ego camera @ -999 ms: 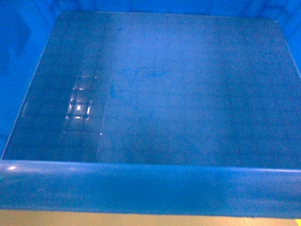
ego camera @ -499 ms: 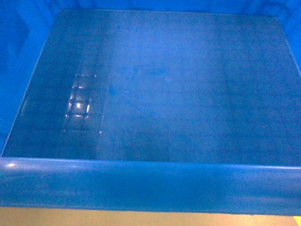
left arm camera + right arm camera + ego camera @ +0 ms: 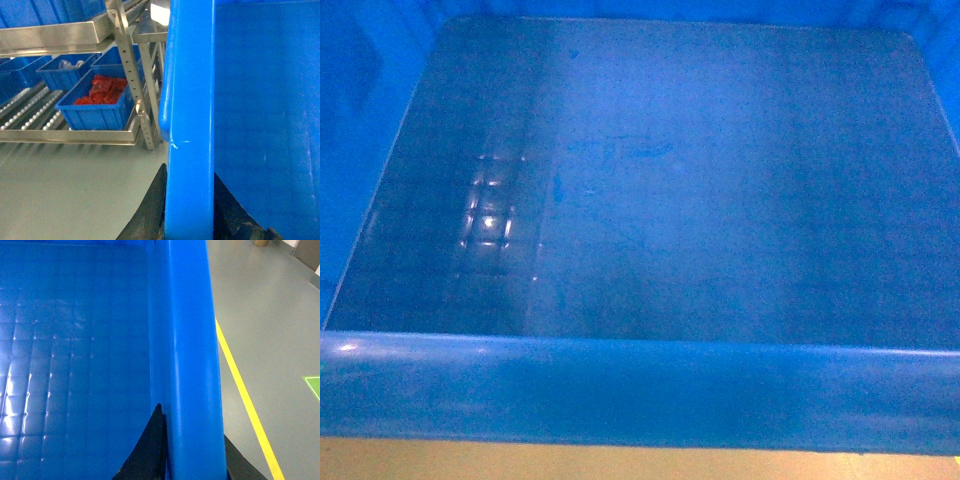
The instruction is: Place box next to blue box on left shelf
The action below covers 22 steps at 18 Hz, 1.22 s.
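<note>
The left end effector (image 3: 189, 210) has its two dark fingers (image 3: 152, 210) set on either side of the rim of the box (image 3: 190, 100), one outside the wall and one inside, pressed against the plastic. The right end effector (image 3: 192, 455) grips the opposite rim the same way, its black fingers (image 3: 147, 450) straddling the thick blue edge of the box (image 3: 187, 340).

In the head view the box (image 3: 640, 390) fills nearly the whole frame, its near rim running across the bottom and its bare, scuffed floor showing a faint grid pattern at the left.

Beyond the left rim stands a metal shelf (image 3: 125, 55) with roller tracks, carrying a blue box (image 3: 100, 107) of red items; more blue bins sit behind it. The floor (image 3: 70, 185) is smooth grey. On the right side a yellow line (image 3: 245, 400) runs across the grey floor, with a green marking (image 3: 312, 387) at the edge.
</note>
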Available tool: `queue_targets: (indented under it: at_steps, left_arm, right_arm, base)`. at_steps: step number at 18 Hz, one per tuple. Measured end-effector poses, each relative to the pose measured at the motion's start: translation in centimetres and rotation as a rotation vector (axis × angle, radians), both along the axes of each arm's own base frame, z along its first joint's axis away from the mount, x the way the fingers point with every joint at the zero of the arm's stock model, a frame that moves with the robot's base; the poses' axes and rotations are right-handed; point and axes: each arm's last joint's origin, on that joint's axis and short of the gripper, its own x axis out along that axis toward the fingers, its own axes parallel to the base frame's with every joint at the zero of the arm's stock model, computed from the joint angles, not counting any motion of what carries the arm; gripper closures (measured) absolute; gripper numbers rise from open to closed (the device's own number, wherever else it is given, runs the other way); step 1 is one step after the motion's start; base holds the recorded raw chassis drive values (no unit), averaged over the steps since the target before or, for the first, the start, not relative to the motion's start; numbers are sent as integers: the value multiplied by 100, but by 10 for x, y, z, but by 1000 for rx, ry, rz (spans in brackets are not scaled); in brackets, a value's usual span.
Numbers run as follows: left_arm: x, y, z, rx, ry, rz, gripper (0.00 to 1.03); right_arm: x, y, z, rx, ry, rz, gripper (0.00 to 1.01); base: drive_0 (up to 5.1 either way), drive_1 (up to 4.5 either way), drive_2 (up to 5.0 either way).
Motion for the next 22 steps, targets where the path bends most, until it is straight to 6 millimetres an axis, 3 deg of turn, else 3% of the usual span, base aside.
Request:
queue_targets:
  at_steps: [22]
  left_arm:
    - [0,0,0,0,1,0,91]
  right_arm:
    - [0,0,0,0,0,1,90]
  base:
    - [-497,247,247]
